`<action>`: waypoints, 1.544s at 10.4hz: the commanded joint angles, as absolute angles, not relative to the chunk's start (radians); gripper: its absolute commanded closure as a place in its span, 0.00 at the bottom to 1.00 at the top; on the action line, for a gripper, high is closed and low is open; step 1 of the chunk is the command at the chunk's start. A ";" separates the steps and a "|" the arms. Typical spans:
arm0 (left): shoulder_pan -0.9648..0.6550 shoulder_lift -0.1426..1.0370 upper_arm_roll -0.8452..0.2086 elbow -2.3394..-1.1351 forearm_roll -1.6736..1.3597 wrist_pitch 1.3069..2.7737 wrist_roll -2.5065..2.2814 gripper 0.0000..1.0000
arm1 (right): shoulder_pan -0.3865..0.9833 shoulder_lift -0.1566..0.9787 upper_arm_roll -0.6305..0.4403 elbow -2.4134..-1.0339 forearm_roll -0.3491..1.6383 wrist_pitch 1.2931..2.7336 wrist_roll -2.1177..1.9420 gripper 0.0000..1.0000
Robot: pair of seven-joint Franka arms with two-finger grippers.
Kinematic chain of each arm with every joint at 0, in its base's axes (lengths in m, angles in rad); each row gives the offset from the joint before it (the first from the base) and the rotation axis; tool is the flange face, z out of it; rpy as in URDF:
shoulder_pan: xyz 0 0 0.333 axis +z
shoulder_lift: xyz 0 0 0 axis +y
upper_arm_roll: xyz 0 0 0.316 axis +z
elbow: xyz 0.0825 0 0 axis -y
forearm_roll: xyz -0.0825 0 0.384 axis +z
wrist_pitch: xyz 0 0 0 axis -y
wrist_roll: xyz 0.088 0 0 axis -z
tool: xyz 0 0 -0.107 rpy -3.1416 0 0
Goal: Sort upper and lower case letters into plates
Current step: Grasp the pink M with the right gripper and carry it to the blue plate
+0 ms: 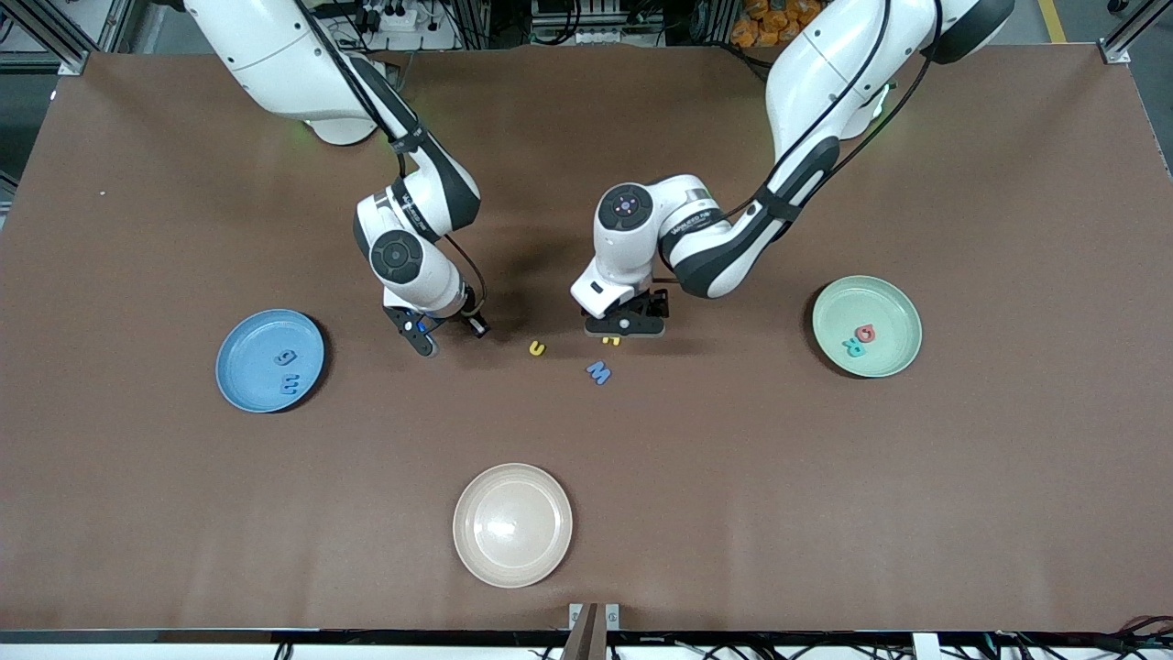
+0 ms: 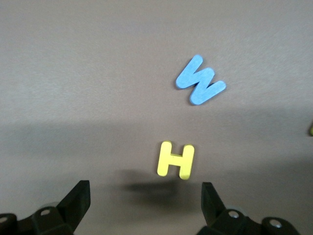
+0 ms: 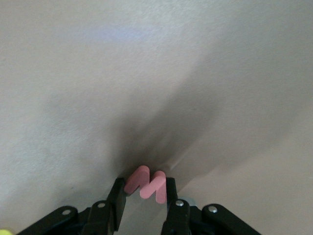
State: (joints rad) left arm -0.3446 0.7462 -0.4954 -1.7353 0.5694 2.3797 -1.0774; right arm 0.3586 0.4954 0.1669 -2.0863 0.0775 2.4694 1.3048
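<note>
My left gripper (image 1: 626, 326) (image 2: 145, 203) is open and low over the table, right by a yellow H (image 1: 611, 341) (image 2: 176, 159). A blue W-shaped letter (image 1: 598, 371) (image 2: 200, 80) lies nearer the front camera, and a yellow u (image 1: 537, 348) lies beside them toward the right arm's end. My right gripper (image 1: 426, 337) (image 3: 145, 196) is shut on a pink-red zigzag letter (image 3: 146, 185), above the table between the yellow u and the blue plate (image 1: 246, 367). The blue plate holds two blue letters (image 1: 287, 357). The mint green plate (image 1: 891, 312) holds a red letter (image 1: 865, 334) and a teal one (image 1: 852, 346).
A cream-beige plate (image 1: 512, 523) sits near the table's front edge, nearer the camera than the loose letters. The blue plate is toward the right arm's end, the green plate toward the left arm's end. Brown tabletop (image 1: 733, 477) lies between them.
</note>
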 commanded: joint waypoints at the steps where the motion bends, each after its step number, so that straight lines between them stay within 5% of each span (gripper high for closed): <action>1: -0.327 0.787 -0.500 -1.695 0.577 2.401 -0.987 0.00 | 0.325 0.489 0.164 -2.022 0.083 2.346 1.254 0.80; 8: -0.350 0.839 -0.500 -1.655 0.508 2.402 -0.943 0.00 | -0.079 0.472 0.161 -1.852 0.075 1.945 0.550 0.79; 13: -0.351 0.845 -0.500 -1.626 0.497 2.401 -0.936 0.00 | -0.221 0.508 0.161 -1.836 -0.035 1.968 0.287 0.77; 14: -0.351 0.845 -0.500 -1.626 0.497 2.401 -0.933 0.00 | -0.222 0.512 0.163 -1.832 -0.035 1.968 0.284 0.71; 15: -0.353 0.848 -0.499 -1.628 0.503 2.401 -0.933 0.00 | -0.221 0.517 0.163 -1.830 -0.035 1.968 0.282 0.33; 16: -0.360 0.848 -0.499 -1.628 0.505 2.402 -0.933 0.00 | -0.221 0.518 0.163 -1.830 -0.035 1.968 0.284 0.11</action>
State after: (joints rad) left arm -0.3478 0.8384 -0.4996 -1.6451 0.5234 2.4026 -0.9640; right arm -0.2093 0.5051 0.1479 -1.8490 -0.0230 1.9720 0.2940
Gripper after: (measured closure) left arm 0.000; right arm 0.546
